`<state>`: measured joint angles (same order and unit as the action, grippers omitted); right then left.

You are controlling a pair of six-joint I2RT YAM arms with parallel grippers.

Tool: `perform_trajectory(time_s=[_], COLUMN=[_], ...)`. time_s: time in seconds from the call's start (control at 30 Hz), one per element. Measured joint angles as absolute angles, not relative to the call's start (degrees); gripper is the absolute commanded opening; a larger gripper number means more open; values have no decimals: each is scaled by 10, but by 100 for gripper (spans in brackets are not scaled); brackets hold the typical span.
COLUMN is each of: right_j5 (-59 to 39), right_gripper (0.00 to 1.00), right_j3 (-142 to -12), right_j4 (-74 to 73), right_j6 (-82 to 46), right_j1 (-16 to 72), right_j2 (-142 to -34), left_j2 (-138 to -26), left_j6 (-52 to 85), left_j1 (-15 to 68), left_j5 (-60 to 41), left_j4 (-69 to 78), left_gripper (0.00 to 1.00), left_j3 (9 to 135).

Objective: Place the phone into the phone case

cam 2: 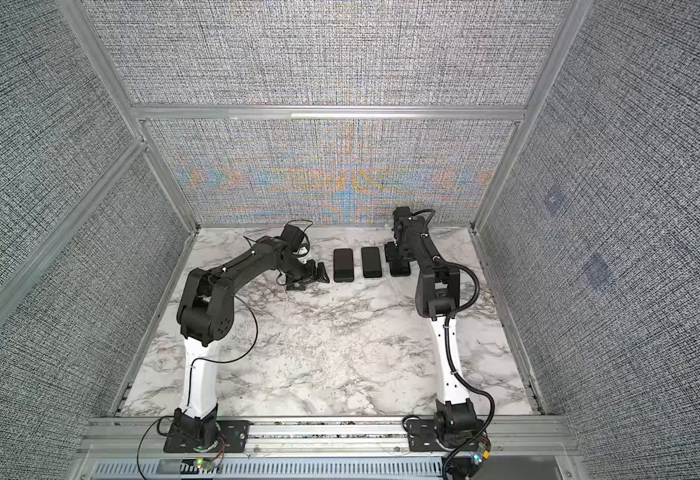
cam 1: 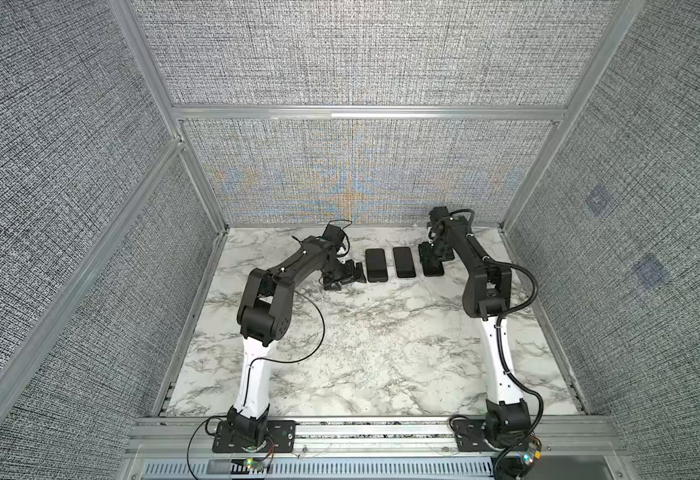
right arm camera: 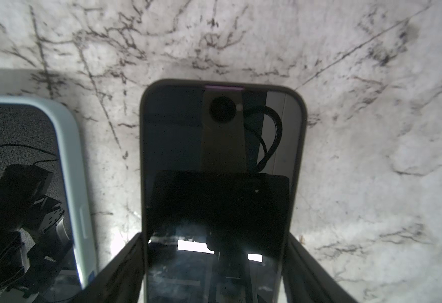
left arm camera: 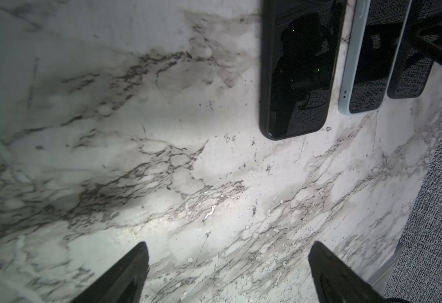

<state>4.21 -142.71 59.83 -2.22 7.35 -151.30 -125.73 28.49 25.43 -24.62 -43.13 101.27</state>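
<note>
Three dark phone-sized slabs lie in a row at the back of the marble table. The rightmost is a glossy phone (right arm camera: 222, 157) (cam 1: 433, 272) with a dull grey-brown rim. Whether that rim is a phone case I cannot tell. My right gripper (right arm camera: 214, 236) (cam 1: 433, 257) points down over it, fingers pressed on both long edges. The middle slab (cam 1: 404, 262) sits in a light-blue phone case (right arm camera: 70, 157) (left arm camera: 351, 65). The left slab (cam 1: 376, 265) (left arm camera: 301, 68) has a black rim. My left gripper (left arm camera: 229, 244) (cam 1: 346, 279) stands open and empty just left of the row.
The back wall panel (cam 1: 360, 187) runs close behind the row. An aluminium frame rail (cam 1: 518, 266) borders the table on the right, near the right arm. Bare marble (cam 1: 381, 332) stretches from the row to the front rail.
</note>
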Motion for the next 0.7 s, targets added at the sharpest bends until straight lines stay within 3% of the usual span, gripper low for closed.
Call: perform_trajectory(time_s=[0.47,0.7], right_j5=[68,92], right_gripper=[91,92], right_j3=[-1420,-1273], right_j4=[596,545], right_j6=[-10,-10], right_j1=[88,106], right_j2=[-1490,-1340], left_j2=[-1208,-1114], left_j6=[283,272], left_j1=[248,246], left_j5=[-246,-238], left_j4=[-397,-373], left_gripper=[98,98], left_j3=[953,889])
